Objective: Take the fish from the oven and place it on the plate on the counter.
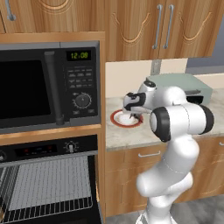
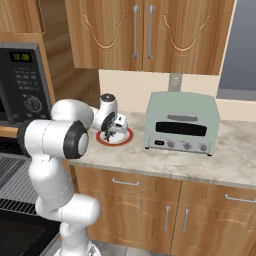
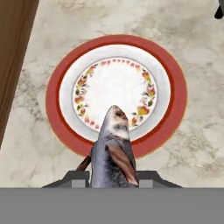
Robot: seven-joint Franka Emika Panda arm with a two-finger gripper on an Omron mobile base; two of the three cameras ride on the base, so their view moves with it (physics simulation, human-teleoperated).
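In the hand view my gripper [image 3: 113, 177] is shut on the fish [image 3: 113, 151], a slim grey-silver body with a reddish fin that points head-first over the plate [image 3: 177, 94]. The plate has a red-orange rim and a white flowered centre, and it lies on the speckled counter [image 3: 201, 144] directly below. From the base views my gripper [image 1: 134, 114] [image 2: 112, 132] hangs just above the plate [image 1: 117, 120] [image 2: 126, 139], near the counter's [image 1: 127, 134] left end. The black oven [image 1: 48, 151] stands open at lower left, its wire rack [image 1: 48, 188] showing.
A black microwave [image 1: 48, 83] with green clock digits sits above the oven. A pale green toaster oven [image 2: 182, 122] [image 1: 186, 87] stands on the counter to the right of the plate. A wooden wall panel [image 3: 13, 57] borders the plate's left side. Wooden cabinets hang overhead.
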